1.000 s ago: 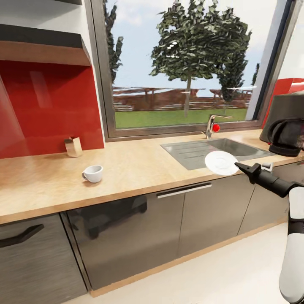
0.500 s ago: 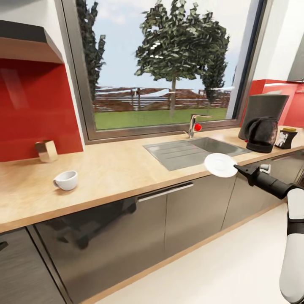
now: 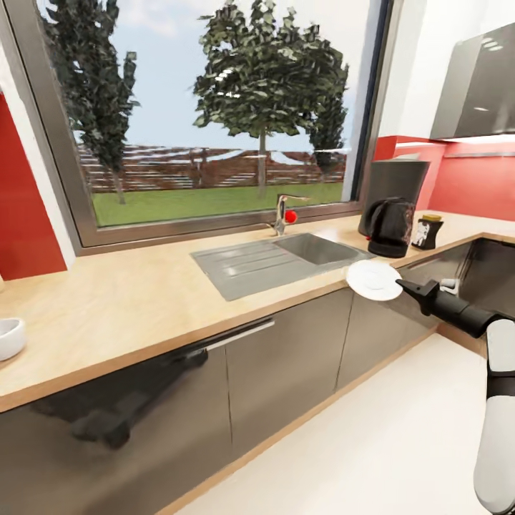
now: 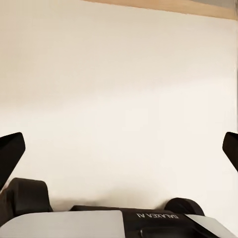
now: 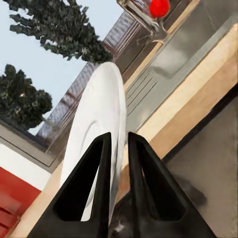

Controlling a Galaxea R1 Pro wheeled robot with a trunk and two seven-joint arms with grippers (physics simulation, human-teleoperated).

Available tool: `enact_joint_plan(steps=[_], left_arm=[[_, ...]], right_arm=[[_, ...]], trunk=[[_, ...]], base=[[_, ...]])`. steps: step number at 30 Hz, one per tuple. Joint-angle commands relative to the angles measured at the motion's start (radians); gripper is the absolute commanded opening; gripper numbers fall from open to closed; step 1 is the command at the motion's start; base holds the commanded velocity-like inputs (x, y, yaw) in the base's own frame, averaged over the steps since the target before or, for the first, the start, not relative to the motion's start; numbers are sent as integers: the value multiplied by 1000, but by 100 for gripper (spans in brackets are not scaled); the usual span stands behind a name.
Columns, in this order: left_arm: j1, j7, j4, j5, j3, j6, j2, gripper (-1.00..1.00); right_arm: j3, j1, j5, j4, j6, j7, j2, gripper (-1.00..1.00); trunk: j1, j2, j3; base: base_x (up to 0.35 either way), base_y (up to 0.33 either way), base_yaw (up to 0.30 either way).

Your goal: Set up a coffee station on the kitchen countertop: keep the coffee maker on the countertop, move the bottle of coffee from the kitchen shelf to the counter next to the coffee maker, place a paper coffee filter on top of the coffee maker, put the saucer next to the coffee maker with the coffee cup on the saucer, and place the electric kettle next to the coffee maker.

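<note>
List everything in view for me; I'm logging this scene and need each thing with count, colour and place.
kitchen countertop: one, light beige wood-look, running under the window.
sink: one, grey steel, set into the countertop.
tap: one, metal with a red knob, behind the sink.
coffee maker: one, dark grey, far end of the countertop.
electric kettle: one, glassy black, in front of the coffee maker.
bottle of coffee: one, dark with yellow cap, beside the kettle.
coffee cup: one, white, partly cut off at the countertop's near end.
saucer: one, white, held on edge.
right gripper: shut on the saucer.
left gripper: open, over pale floor.
</note>
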Motion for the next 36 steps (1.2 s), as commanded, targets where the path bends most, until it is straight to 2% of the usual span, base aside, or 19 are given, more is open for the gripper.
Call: enact_joint_plan(steps=[1,14,31,36], left_arm=[[-1,-3,0,11,-8,8,1,100],[-1,-1,0,11,-8,9,1,100],[-1,-1,0,11,-8,9,2,100],[-1,-1,0,11,-8,9,2,100]], right_arm=[[-2,-1,1,1,5,9,0,-100],[-3,-1,1,40,5,9,-2,-100],[-3,-1,1,44,5,9,-3,-100],[-3,-1,1,72,4,9,-4,-100]], trunk=[[0,0,-1],[0,0,-1],[0,0,-1],[0,0,-1]], base=[[182,-267,-260],[182,-267,-133],[188,-268,-251],[225,-266,-255]])
